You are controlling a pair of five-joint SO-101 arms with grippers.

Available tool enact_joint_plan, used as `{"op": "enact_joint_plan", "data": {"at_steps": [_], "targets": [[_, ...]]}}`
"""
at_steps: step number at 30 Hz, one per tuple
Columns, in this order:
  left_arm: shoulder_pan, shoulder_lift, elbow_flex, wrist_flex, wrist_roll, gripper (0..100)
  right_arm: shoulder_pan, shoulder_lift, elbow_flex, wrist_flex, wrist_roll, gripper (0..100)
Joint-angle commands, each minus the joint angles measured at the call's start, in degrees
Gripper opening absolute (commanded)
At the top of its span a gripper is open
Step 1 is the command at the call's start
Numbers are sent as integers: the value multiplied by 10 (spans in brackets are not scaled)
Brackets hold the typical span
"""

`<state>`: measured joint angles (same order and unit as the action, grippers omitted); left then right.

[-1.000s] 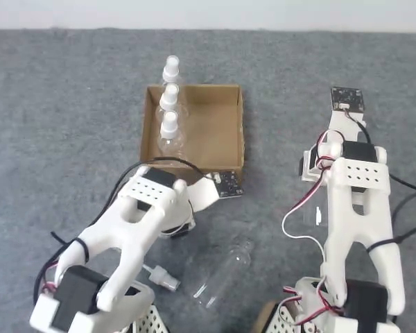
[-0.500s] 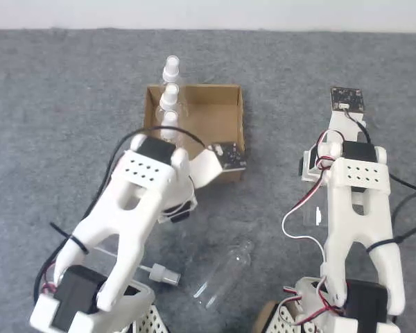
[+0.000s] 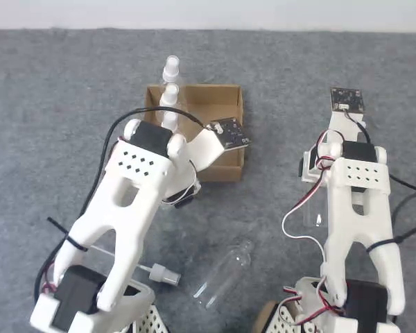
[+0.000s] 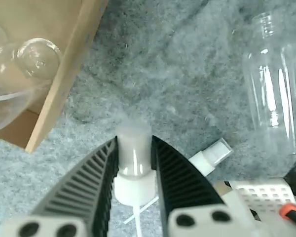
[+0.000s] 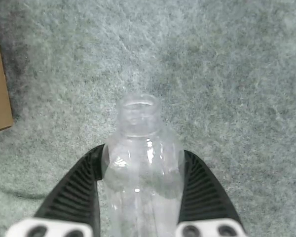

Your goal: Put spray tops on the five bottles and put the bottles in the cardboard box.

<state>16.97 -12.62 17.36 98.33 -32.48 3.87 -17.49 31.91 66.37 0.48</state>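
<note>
**High view.** You see the cardboard box point(image 3: 225, 104) with three capped bottles point(image 3: 168, 97) standing in a row along one wall. The left arm point(image 3: 135, 201) hangs over the box's near wall, and the right arm point(image 3: 357, 201) stands well apart. An uncapped bottle point(image 3: 225, 274) lies on the grey carpet point(image 3: 69, 104), with a loose spray top point(image 3: 163, 275) just beside it.

**Left wrist view.** Here you can read the grip: the left gripper point(image 4: 134, 148) is clamped on a held spray top point(image 4: 133, 136), over carpet near the box corner.

**Right wrist view.** The right gripper point(image 5: 142, 160) clasps a held bottle point(image 5: 138, 116) by its body. Its neck is open.
</note>
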Motion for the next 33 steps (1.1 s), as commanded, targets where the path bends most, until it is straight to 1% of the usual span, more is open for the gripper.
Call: {"op": "enact_joint_plan", "data": {"at_steps": [1,6,10,14,16,20,24,29,33], "targets": [[-2,-36,-33,22,7,12,3,-38,-9,6,-4,7],[1,-123,-33,20,8,12,2,-38,-9,6,-4,7],[-5,-142,-32,21,11,12,2,-44,-9,6,-4,7],[0,-172,-33,19,55,12,1,-91,-9,42,-4,7],[2,-200,-32,4,75,12,-3,-111,-8,51,-4,7],[1,-259,-30,-32,132,12,-15,-133,15,42,16,7],[1,-314,-29,-57,187,12,-16,-152,19,41,16,7],[-2,-374,-29,-86,223,12,-16,-200,40,42,16,7],[-4,-397,-28,-105,246,12,-17,-261,60,42,18,7]]}}
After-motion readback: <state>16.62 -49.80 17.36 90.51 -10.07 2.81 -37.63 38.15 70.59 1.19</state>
